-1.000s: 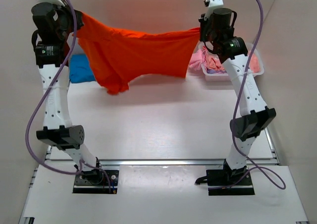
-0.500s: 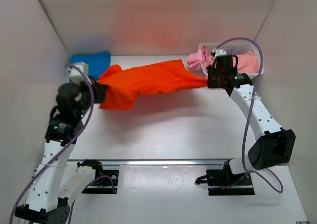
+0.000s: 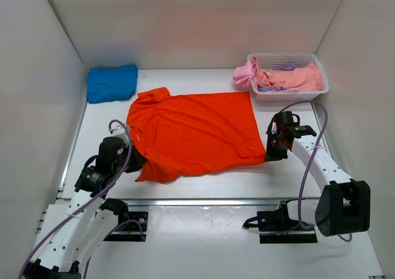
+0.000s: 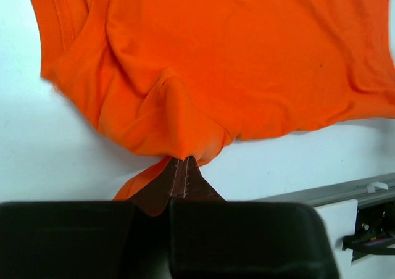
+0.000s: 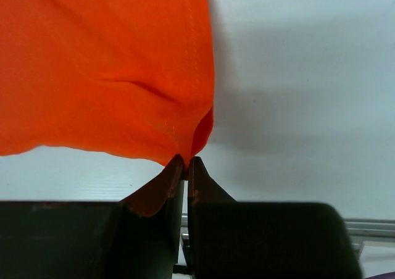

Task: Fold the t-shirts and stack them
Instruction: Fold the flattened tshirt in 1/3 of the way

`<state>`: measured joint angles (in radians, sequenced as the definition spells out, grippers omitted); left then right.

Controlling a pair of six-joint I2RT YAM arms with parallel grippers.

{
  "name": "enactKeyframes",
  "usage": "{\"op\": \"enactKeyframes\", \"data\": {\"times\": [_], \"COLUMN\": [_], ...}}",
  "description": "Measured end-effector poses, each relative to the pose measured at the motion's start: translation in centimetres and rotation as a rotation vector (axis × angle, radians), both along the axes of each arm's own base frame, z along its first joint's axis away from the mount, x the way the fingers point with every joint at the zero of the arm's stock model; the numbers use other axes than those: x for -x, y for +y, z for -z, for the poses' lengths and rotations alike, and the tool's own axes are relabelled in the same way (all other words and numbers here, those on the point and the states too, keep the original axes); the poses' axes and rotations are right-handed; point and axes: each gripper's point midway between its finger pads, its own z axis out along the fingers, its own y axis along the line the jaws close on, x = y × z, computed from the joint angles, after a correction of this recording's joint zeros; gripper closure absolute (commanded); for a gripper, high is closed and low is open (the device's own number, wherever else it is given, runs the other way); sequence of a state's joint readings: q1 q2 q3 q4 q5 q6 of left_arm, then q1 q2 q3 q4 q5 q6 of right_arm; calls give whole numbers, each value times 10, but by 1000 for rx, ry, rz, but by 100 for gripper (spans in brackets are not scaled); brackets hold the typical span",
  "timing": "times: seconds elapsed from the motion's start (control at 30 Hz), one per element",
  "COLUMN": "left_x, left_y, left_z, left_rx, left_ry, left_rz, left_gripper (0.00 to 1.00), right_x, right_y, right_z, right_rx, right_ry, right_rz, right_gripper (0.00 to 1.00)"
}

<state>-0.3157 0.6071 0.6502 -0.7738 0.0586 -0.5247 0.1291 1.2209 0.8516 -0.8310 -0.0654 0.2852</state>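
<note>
Jaws pinched tight, the left gripper [image 4: 183,168] clamps the near shoulder of the orange-red t-shirt [image 3: 197,131]. The right gripper [image 5: 185,165] is likewise clenched on the shirt's near hem corner.

Seen from above, the shirt lies spread nearly flat on the table [image 3: 203,186]. It sits at about 1 o'clock from the left gripper [image 3: 136,160] and about 10 o'clock from the right gripper [image 3: 272,155]. Its long axis runs 9 to 3 o'clock, collar toward 9 and hem toward 3, so each arm is nearest its own end. Some cloth bunches at the left grip.

A folded blue t-shirt [image 3: 112,83] rests at the far left, at 11 o'clock. Pink and lilac t-shirts [image 3: 296,78] wait in the white basket [image 3: 287,56] at 1 o'clock.

The first fold, by this layout, would likely carry the near edge toward 12 o'clock.
</note>
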Motion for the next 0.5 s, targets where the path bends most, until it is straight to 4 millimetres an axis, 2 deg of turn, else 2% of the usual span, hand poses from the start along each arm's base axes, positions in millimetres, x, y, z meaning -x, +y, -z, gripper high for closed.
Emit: {"op": "enactKeyframes", "data": {"times": [0.1, 0.27, 0.37, 0.5], "left_x": [9, 12, 12, 5], "left_y": [1, 10, 17, 21], "left_z": [15, 30, 36, 37], "left_rx": [1, -34, -56, -77], "left_ry": [58, 136, 176, 207], "left_rz": [-7, -65, -107, -136], "left_gripper": [100, 100, 100, 100], "right_x": [11, 8, -1, -25], "right_y": [-5, -12, -12, -8], "right_z": [14, 24, 30, 33], "right_rx": [-8, -20, -16, -19], "right_ry": [52, 98, 130, 133], "right_rz": [19, 35, 26, 4], "right_gripper": [100, 100, 100, 100]}}
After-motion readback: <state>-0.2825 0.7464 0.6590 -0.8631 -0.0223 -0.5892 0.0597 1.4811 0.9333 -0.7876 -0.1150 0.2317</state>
